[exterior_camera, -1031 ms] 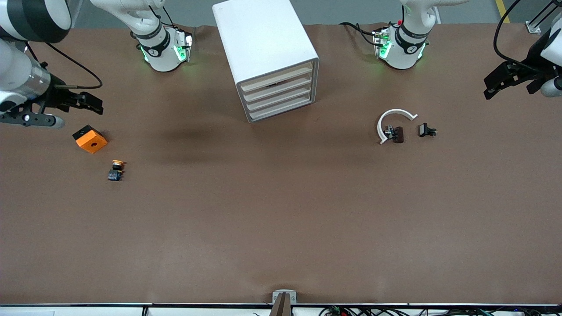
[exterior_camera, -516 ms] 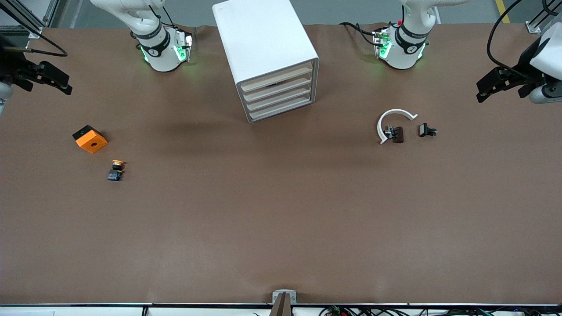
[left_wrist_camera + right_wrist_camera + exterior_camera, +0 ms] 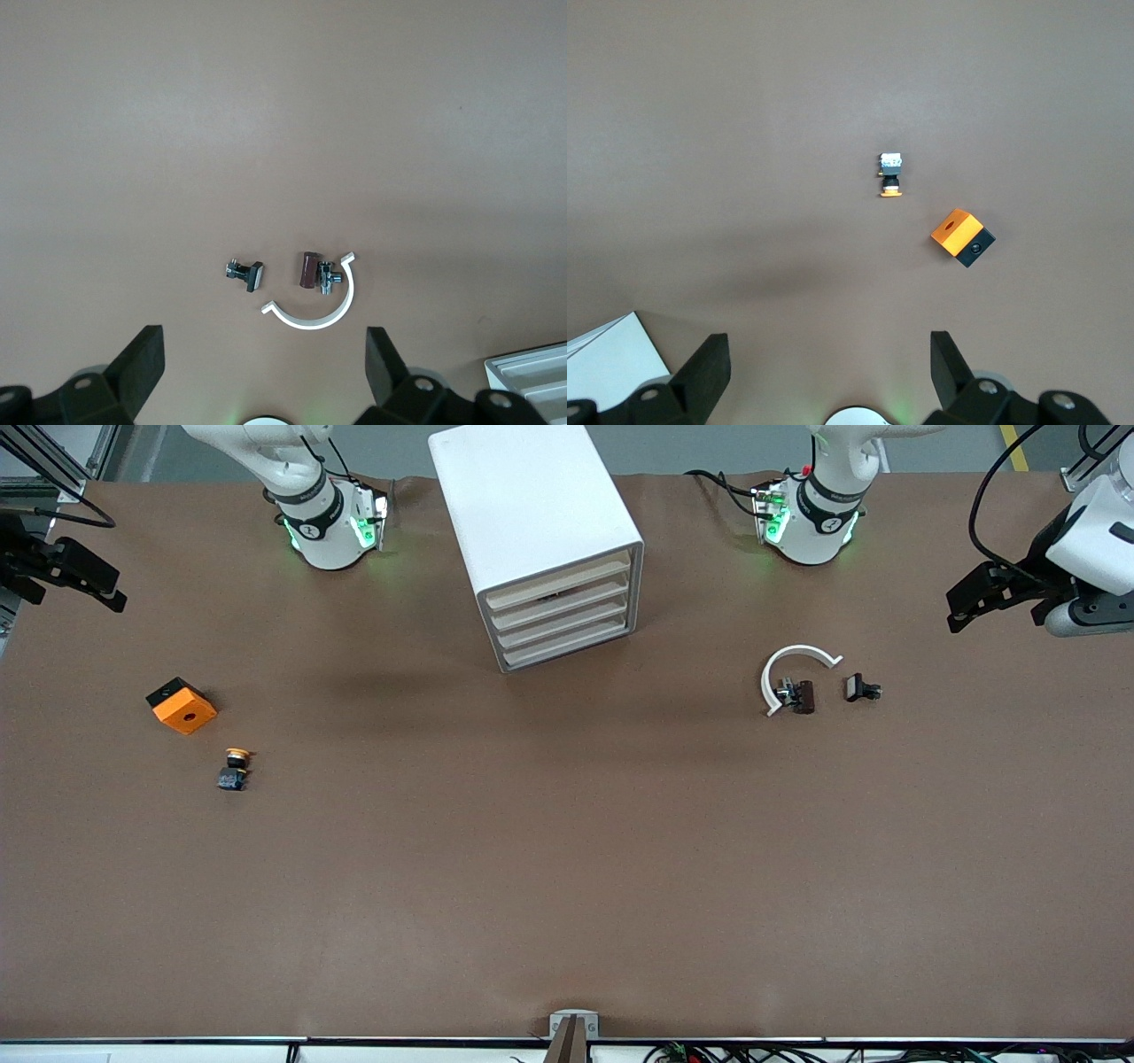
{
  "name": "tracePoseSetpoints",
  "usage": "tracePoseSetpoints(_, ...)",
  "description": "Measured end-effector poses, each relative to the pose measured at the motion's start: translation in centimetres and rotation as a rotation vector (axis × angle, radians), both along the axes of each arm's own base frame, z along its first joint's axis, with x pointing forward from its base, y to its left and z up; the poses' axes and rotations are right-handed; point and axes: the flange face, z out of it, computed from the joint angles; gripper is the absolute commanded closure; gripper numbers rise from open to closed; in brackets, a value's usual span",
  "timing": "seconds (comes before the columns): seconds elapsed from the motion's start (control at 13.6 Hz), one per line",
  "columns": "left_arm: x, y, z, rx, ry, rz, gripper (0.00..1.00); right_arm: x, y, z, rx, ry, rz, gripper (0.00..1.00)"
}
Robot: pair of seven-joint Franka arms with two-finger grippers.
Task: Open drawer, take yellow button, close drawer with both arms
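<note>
Partly cropped: right gripper, left gripper, both spread wide.

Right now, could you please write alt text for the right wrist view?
The open right gripper hangs high over the brown table, holding nothing. Below lie the button and, beside it, an orange block; a white drawer cabinet corner shows.

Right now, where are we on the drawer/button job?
Looks finished or nearly so: the button lies on the table near the orange block, and every drawer of the white cabinet is shut. In hand: nothing; left gripper and right gripper are open at the table ends. Left: nothing apparent.
</note>
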Motion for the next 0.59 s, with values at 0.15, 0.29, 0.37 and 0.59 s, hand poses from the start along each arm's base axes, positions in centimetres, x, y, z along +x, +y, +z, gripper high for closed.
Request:
tracePoseSetpoints(0.15, -0.04, 0.01, -0.07, 0.000, 0.004, 0.000, 0.00, 0.05, 0.00, 0.11, 0.001, -0.003, 0.000, 0.00)
tracePoseSetpoints(0.29, -0.05, 0.05, -0.08, 0.001, 0.005, 0.001, 0.00, 0.05, -0.01, 0.43, 0.000, -0.010, 0.000, 0.00)
tracePoseSetpoints(0.37, -0.04, 0.07, -0.07, 0.001, 0.005, 0.002, 0.00, 0.04, -0.04, 0.50, 0.000, -0.011, -0.001, 0.00)
tracePoseSetpoints(0.59, -0.04, 0.16, -0.07, 0.000, 0.005, 0.003, 0.00, 0.04, -0.07, 0.52, 0.001, -0.011, -0.002, 0.00)
